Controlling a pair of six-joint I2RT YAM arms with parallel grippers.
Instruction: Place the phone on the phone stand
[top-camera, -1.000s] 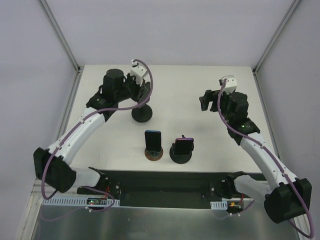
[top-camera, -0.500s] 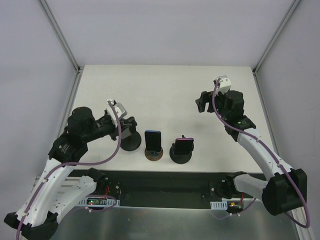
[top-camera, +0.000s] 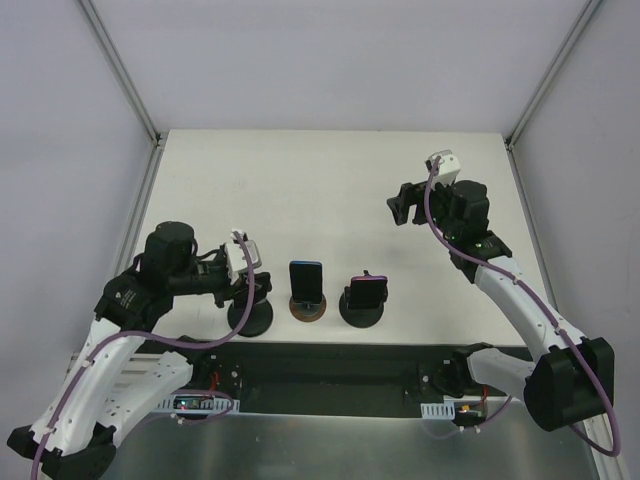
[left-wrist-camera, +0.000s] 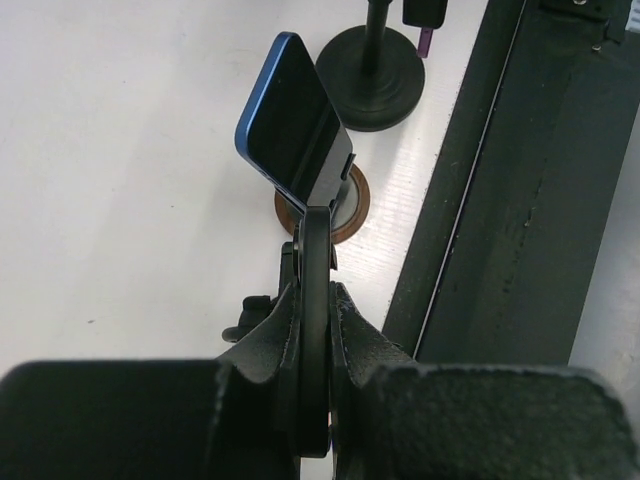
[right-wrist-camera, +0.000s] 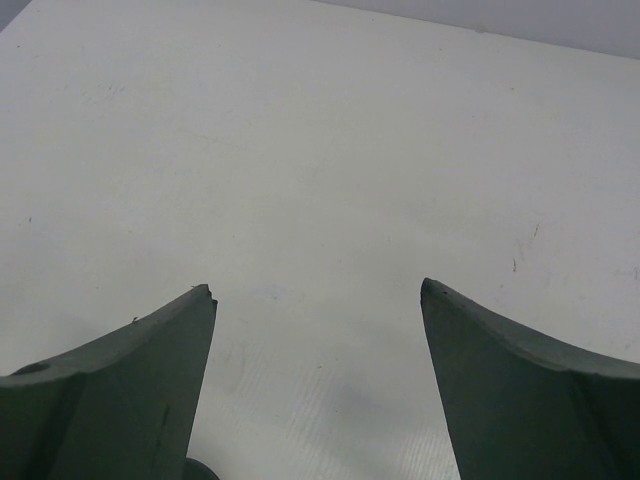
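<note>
The blue slab phone (top-camera: 306, 277) already leans on its round wooden stand (top-camera: 309, 310) at the middle of the white bench (top-camera: 330, 190), so the task looks nearly done. At its 9 o'clock the left fingers (left-wrist-camera: 365, 350) clench a black round-based stand (top-camera: 250, 318). At 2 o'clock the right fingers (right-wrist-camera: 120, 370) are spread and hold nothing.

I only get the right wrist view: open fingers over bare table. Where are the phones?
Observer: The blue phone sits on a brown-based stand, near centre.
Operator: Any other?
Observer: A purple-edged phone is on a black stand, to its right.
Operator: And the left arm?
Observer: The left gripper is shut on an empty stand, left of the blue phone.
</note>
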